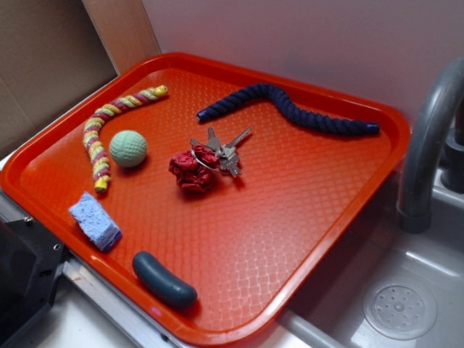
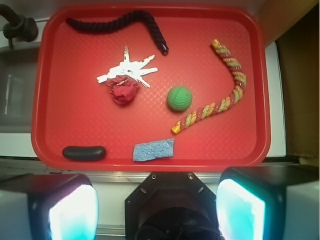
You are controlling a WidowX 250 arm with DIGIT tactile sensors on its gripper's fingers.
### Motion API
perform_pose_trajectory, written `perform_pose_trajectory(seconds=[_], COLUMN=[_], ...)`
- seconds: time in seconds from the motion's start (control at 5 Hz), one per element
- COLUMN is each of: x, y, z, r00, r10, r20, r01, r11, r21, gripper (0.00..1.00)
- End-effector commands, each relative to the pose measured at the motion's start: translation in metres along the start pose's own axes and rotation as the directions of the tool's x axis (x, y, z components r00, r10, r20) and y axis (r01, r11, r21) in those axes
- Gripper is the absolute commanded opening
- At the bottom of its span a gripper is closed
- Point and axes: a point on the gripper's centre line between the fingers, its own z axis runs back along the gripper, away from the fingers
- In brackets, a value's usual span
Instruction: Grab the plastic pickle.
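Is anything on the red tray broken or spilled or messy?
Nothing looks broken or spilled. The pickle, blue sponge, green ball, keys and two ropes all lie loose on the tray, well apart.

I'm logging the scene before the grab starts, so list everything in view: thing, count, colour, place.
tray: 1, orange-red, beside the sink
plastic pickle: 1, dark grey-green, tray's near edge, next to the sponge
sponge: 1, blue, near edge of the tray
ball: 1, green, inside the striped rope's curve
striped rope: 1, yellow and red, curved along one end of the tray
navy rope: 1, dark blue, along the far edge
keys: 1 bunch, silver, mid-tray
fabric scrunchie: 1, red, touching the keys
faucet: 1, grey, over the sink
gripper: 1, black, fingers apart, outside the tray's near edge
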Motion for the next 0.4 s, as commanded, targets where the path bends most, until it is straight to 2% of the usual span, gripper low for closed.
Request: perform_pose_trajectory(seconds=[0.0, 0.2], x=[0.025, 0.020], y=[-0.055, -0.076], z=[-0.079, -0.117], r00=[0.880, 0.745], r10=[-0.468, -0.658], r20=[0.078, 0.111], r01=[0.475, 0.664], r11=[0.870, 0.717], r21=[-0.133, -0.213], gripper=[1.00, 1.00])
